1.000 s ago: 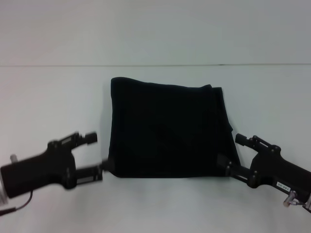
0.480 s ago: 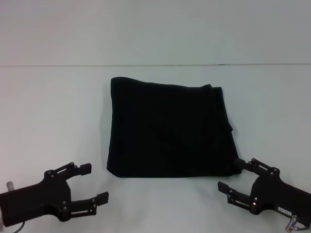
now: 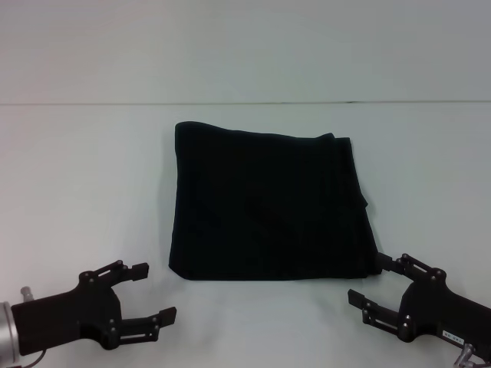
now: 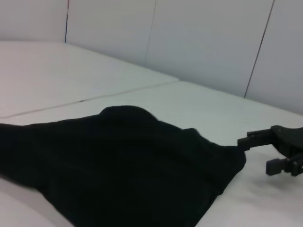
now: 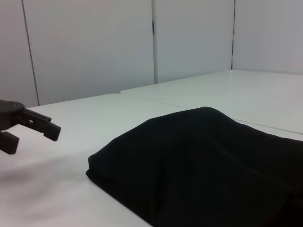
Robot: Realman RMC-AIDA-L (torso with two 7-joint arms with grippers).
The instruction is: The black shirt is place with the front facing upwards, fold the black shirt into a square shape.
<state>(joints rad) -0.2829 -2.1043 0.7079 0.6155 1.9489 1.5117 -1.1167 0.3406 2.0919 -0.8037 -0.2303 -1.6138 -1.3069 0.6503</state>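
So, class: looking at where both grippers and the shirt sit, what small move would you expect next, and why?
Probably none on the cloth: pull both arms back to rest. The black shirt already lies as a roughly square folded block, and the left gripper and right gripper are open, near its front corners, holding nothing.

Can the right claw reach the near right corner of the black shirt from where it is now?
Probably yes: the right claw is open beside that corner of the black shirt, with only bare table between them.
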